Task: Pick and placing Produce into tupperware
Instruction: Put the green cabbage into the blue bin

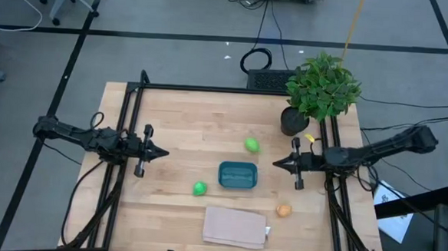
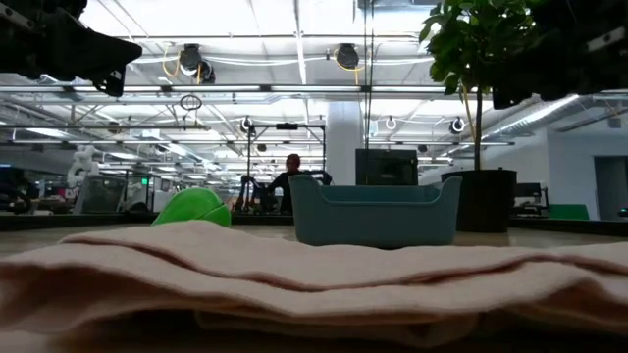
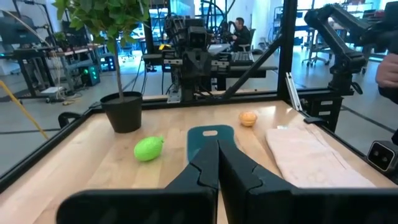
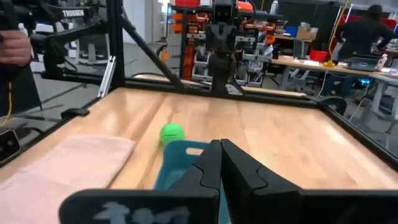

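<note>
The teal tupperware stands mid-table, with nothing showing inside it. The pale yellow-green fruit lies just beyond it toward the far edge. The bright green fruit lies to its near left and the orange fruit to its near right. My left gripper hovers left of the container, shut and holding nothing. My right gripper hovers right of it, shut as well. In the left wrist view I see the yellow-green fruit, the tupperware and the orange fruit. The right wrist view shows the bright green fruit behind the tupperware.
A folded beige cloth lies at the near edge, in front of the container. A potted plant stands at the far right corner, close to my right arm. Black frame rails run along both sides of the table. Bare wood lies between the grippers and the fruits.
</note>
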Robot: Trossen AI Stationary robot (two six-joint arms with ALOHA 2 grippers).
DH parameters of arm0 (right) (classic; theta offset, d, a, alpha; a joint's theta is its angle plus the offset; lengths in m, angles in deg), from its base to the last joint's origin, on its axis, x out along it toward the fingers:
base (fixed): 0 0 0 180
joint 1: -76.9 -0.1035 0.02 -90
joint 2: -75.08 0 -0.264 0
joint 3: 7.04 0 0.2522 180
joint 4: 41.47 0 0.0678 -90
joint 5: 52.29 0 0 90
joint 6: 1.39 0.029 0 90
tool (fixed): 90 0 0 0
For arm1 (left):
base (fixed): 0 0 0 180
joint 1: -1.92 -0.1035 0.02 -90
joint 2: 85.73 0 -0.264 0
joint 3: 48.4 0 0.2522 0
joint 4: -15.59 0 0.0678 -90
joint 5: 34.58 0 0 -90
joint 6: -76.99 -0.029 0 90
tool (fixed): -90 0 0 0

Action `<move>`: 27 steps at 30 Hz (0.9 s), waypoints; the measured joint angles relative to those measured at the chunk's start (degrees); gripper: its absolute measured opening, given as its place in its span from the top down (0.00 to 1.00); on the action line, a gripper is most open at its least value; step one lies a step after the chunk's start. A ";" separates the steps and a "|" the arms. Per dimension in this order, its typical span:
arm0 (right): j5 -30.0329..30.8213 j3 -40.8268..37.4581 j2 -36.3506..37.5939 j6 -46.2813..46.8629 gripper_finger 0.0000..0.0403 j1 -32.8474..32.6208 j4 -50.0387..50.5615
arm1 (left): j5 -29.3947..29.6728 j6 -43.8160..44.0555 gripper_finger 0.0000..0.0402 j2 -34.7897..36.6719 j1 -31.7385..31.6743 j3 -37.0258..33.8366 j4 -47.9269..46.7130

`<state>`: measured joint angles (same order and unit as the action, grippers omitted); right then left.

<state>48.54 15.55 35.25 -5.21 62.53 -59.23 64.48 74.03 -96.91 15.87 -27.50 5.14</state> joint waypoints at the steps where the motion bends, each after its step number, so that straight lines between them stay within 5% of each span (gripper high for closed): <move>1: 0.00 0.68 -1.40 -0.02 1.00 0.03 -0.07 | 0.00 0.00 0.99 -0.02 0.02 0.00 0.00; 19: 2.23 15.56 -22.57 -4.14 1.00 0.00 0.40 | 0.00 0.72 0.99 -0.07 0.01 0.00 -1.53; 27: 8.83 28.89 -28.39 -3.25 1.00 1.37 18.50 | 0.00 1.53 0.99 -0.07 0.01 0.00 -2.32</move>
<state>57.36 44.44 6.86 -8.46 63.90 -40.73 64.48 75.56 -96.97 15.88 -27.50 2.83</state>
